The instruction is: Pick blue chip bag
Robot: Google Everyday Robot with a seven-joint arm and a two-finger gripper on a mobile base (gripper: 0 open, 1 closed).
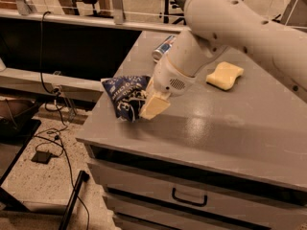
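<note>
The blue chip bag (123, 96) is crumpled dark navy foil with white lettering. It lies at the left front corner of the grey table (230, 128). My gripper (147, 105), with cream-coloured tips, is low at the bag's right edge and touches it. The big white arm comes down from the upper right and hides the bag's right side.
A silver-and-blue drink can (163, 48) lies on the table behind the arm. A pale yellow sponge (224, 75) sits to the right. A drawer with a handle (189, 199) is below the tabletop. Cables (48, 143) run over the floor to the left, by a dark low bench.
</note>
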